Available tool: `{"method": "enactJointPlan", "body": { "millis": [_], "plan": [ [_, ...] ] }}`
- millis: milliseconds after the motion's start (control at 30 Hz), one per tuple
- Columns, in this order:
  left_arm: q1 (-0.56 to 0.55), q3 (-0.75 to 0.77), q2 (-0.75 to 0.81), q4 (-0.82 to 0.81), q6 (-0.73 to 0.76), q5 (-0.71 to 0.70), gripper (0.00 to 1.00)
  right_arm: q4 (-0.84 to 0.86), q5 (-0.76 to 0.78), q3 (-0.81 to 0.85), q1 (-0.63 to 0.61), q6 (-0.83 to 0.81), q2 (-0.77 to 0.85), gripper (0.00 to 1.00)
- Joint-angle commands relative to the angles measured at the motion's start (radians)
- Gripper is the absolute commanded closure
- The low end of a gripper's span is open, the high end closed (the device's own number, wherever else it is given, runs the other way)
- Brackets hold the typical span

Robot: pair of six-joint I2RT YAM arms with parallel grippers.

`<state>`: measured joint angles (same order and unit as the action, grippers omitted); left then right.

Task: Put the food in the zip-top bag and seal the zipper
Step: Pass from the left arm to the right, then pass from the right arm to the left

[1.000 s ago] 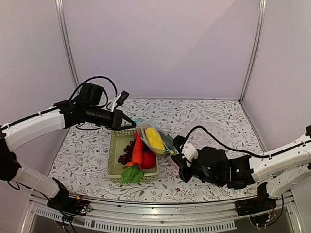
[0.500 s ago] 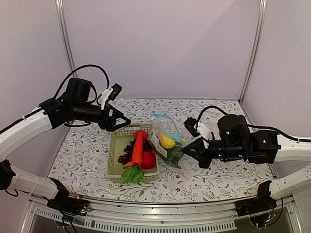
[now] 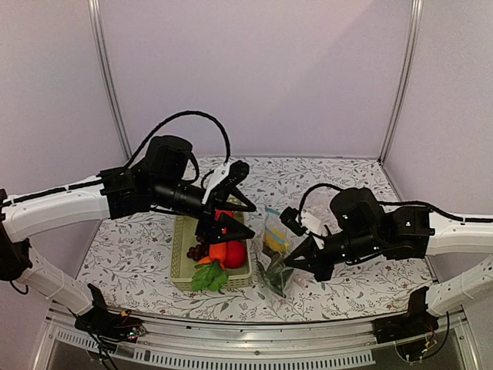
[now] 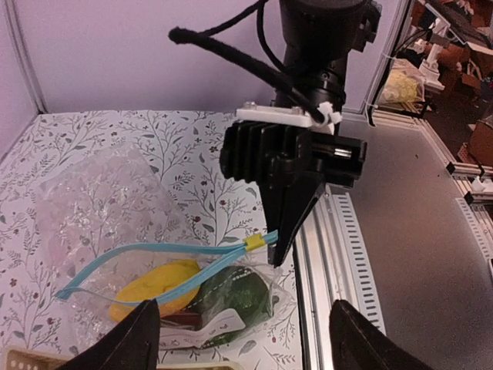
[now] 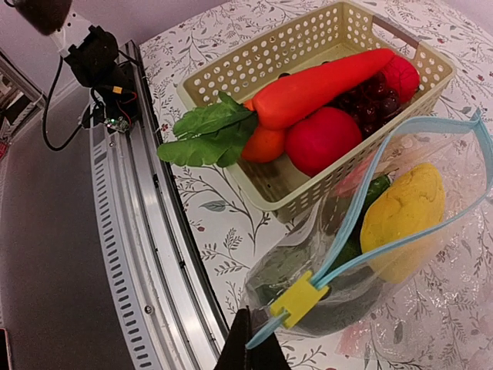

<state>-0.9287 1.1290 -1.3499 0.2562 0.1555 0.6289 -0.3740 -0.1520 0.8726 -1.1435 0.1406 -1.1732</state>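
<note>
The clear zip-top bag (image 3: 274, 254) stands on the table just right of the basket, holding a yellow corn cob (image 5: 404, 215) and a dark green vegetable (image 4: 231, 297). Its light-blue zipper (image 5: 362, 223) gapes, the two strips parted behind a yellow slider (image 5: 299, 299). My right gripper (image 5: 254, 348) is shut on the zipper's end beside the slider; the left wrist view shows it (image 4: 286, 231) from the far side. Above the basket hovers my left gripper (image 3: 243, 220), open and empty; its fingertips (image 4: 139, 339) frame the bag from above. More food, a carrot (image 5: 323, 81), red fruit (image 5: 323, 139) and grapes (image 5: 370, 89), lies in the basket.
The pale green mesh basket (image 5: 308, 42) sits left of the bag, with an orange (image 5: 262, 146) and green leaves (image 5: 204, 131) at its near end. Crinkly clear plastic (image 4: 100, 200) lies behind the bag. The table's metal front rail (image 5: 154, 231) runs close to the bag.
My left gripper let go of the bag's mouth, opened, and swung right over the basket. The right gripper kept its hold and carried the bag toward the table's front edge.
</note>
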Motion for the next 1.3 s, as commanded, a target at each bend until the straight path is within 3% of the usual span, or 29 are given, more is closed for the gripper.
{"method": "enactJointPlan", "body": {
  "millis": [0,100,267,467,1267],
  "plan": [
    [-0.04,0.032,-0.044,-0.125,0.024,0.043,0.25,0.007,-0.008,-0.002,0.004,0.026,0.065,1.0],
    [-0.052,0.05,-0.084,-0.144,0.01,0.072,0.27,0.007,-0.021,-0.01,0.005,0.028,0.076,1.0],
    [-0.079,0.084,-0.154,-0.146,0.011,0.105,0.45,0.008,-0.042,-0.02,0.005,0.03,0.08,1.0],
    [-0.098,0.078,-0.216,-0.206,-0.028,0.148,0.55,0.028,-0.049,-0.037,0.004,0.033,0.092,1.0],
    [-0.103,0.116,-0.392,-0.352,-0.132,0.292,0.62,0.05,-0.061,-0.064,0.005,0.048,0.116,1.0]
  ]
}}
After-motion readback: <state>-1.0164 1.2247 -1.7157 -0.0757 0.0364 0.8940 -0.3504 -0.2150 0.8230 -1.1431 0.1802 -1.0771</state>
